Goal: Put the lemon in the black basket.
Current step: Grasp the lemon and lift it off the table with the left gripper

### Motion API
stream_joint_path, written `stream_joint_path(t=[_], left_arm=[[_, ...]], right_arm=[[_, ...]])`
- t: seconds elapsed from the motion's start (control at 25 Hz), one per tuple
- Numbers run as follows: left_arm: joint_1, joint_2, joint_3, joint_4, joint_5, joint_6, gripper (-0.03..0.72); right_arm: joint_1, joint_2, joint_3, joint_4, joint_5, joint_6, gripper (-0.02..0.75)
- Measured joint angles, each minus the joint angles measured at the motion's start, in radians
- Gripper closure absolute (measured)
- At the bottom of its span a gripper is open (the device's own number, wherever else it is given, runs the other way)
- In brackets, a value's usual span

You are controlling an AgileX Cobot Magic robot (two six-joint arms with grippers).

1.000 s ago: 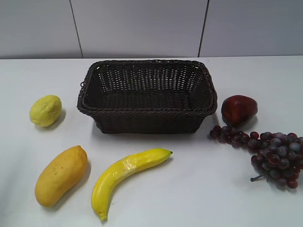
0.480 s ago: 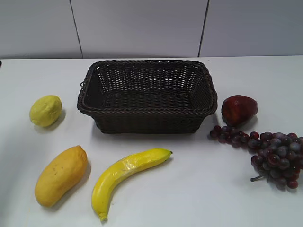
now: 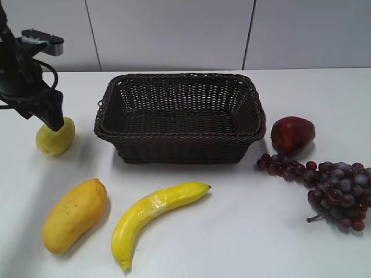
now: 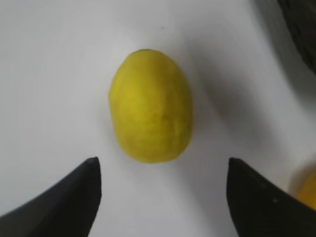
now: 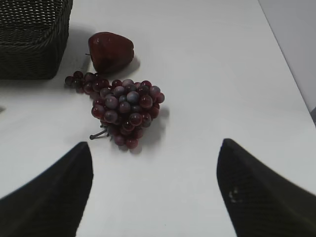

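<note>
L arm has just come into view above the lemon (image 3: 55, 137) nr the tabletop's left edge; left gripper (image 4: 160, 170) jaws wide, probably not touching yet. Black basket (image 3: 179, 136) awaits, empty.

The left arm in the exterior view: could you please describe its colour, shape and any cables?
The left arm is black, with a grey-topped module near its top and a black cable looping beside it. Its left gripper has dark, smooth, tapered fingertips curving to blunt points. No markings are visible.
</note>
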Motion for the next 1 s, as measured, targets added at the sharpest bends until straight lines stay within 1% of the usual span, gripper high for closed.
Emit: stream_joint_path(t=[0.24, 0.44, 0.92, 1.0], left_arm=[[-0.002, 0.121, -0.075, 0.022, -0.003, 0.0, 0.099], [-0.002, 0.185, -0.136, 0.016, 0.0, 0.0, 0.099], [-0.002, 0.241, -0.14, 0.014, 0.042, -0.019, 0.099], [-0.002, 0.243, -0.14, 0.014, 0.055, -0.021, 0.113]], right_arm=[[0.0, 0.0, 0.0, 0.0, 0.0, 0.0, 0.147], [0.0, 0.0, 0.0, 0.0, 0.0, 0.0, 0.147], [0.0, 0.0, 0.0, 0.0, 0.0, 0.0, 0.147], [0.0, 0.0, 0.0, 0.0, 0.0, 0.0, 0.147]])
